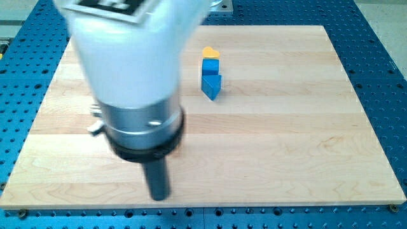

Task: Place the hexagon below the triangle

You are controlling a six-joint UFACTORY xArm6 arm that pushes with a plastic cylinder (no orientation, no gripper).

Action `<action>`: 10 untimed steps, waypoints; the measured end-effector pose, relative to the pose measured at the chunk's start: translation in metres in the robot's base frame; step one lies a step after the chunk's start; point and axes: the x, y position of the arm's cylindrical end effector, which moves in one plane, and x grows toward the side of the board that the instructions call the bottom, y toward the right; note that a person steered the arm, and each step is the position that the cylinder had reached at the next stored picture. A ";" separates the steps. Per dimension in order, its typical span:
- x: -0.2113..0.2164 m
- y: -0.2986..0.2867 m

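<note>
A blue triangle block (pixel 212 86) lies on the wooden board (pixel 305 127), above the view's middle. A blue square-looking block (pixel 210 65) touches it from above. A yellow block (pixel 210 52), its shape unclear, sits at the top of that column. I see no hexagon; the arm's body covers much of the board's left half. My tip (pixel 159 197) is near the board's bottom edge, far below and to the left of the triangle, touching no block.
The white and grey arm body (pixel 137 76) fills the view's upper left. A small grey part (pixel 95 128) sticks out at its left side. A blue perforated table (pixel 381 38) surrounds the board.
</note>
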 end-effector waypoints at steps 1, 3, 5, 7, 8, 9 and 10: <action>-0.021 -0.023; -0.069 -0.005; -0.074 0.031; -0.100 0.039; -0.104 0.041; -0.115 0.052; -0.116 0.054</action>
